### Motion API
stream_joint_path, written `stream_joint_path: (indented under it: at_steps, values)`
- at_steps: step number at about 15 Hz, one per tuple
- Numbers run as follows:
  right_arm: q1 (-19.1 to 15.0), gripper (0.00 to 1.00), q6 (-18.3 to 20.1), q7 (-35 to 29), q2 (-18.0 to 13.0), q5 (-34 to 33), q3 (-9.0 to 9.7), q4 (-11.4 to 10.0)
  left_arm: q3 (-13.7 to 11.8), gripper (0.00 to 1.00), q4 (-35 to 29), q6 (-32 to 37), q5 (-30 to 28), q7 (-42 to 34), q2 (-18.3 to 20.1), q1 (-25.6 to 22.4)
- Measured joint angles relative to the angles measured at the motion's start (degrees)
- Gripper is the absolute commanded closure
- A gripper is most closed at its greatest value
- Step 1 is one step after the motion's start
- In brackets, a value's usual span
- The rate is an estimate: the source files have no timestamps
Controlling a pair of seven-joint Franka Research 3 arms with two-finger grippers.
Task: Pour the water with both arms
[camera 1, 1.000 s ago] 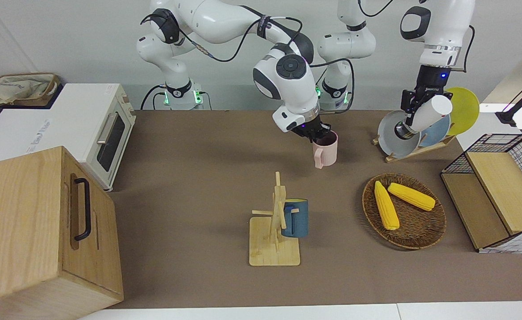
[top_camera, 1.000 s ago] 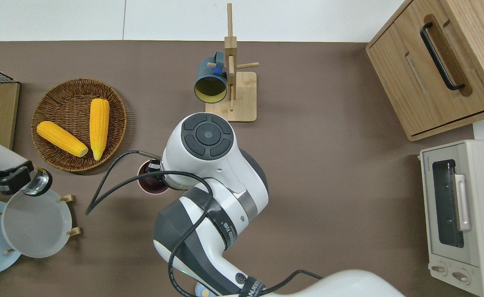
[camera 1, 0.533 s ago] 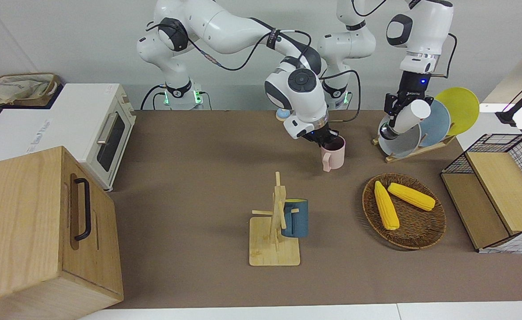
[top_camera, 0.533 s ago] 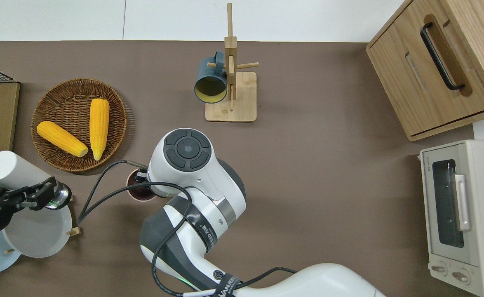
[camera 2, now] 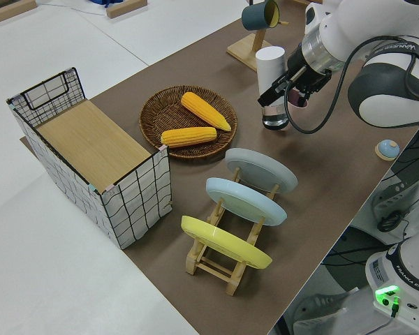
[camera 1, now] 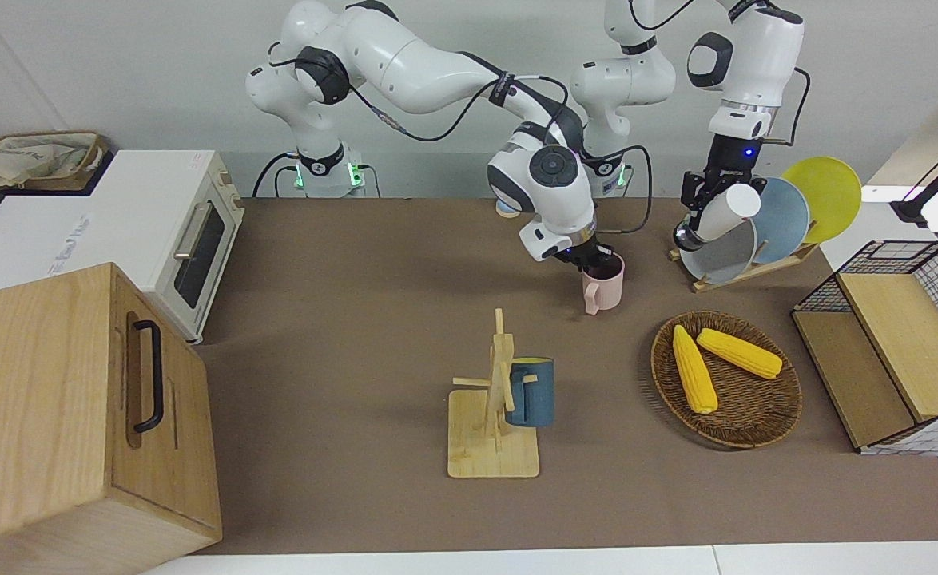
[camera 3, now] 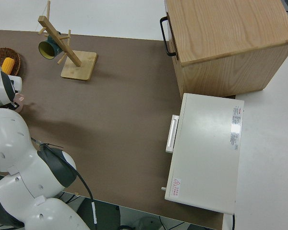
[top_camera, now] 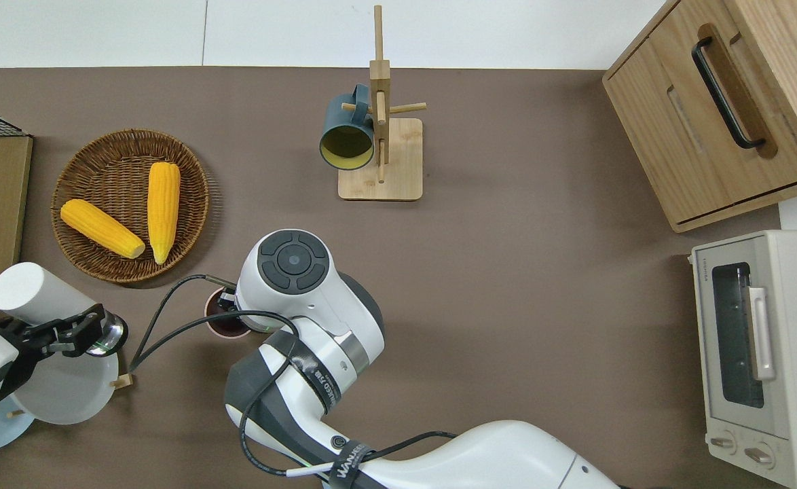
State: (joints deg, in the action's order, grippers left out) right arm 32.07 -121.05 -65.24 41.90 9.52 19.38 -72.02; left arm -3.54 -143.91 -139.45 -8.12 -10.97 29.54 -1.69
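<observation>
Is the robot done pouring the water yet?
Not yet. Both things are picked up: the right gripper holds the pink mug by its rim, and the left gripper holds the white bottle, tilted over the plate rack. Bringing them together and pouring is left.

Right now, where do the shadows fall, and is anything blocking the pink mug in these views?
Front view: soft shadows lie on the table beside the mug rack and basket. Overhead view: the right arm covers most of the pink mug. Right side view: the arm hides almost all of it.
</observation>
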Motion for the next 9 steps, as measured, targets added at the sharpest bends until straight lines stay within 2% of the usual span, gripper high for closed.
stream_joint_path:
  at_steps: [3, 6, 8, 9]
  values:
    - [0.7, 1.0, -2.3, -0.6, 1.7, -0.5, 0.15, 0.0, 0.0, 1.0, -0.1, -0.1, 0.0, 0.0, 0.0, 0.0]
    - [0.8, 0.98, -2.6, -0.7, 1.8, -0.8, 0.27, 0.2, 0.0, 1.0, -0.2, -0.1, -0.1, 0.1, 0.0, 0.0]
    - [0.8, 0.682, -2.6, -0.7, 1.8, -1.2, 0.26, 0.2, 0.0, 1.0, -0.2, -0.1, -0.1, 0.1, 0.0, 0.0]
    - [0.8, 0.492, -2.6, -0.7, 1.8, -1.3, 0.26, 0.2, 0.0, 1.0, -0.2, -0.1, -0.1, 0.1, 0.0, 0.0]
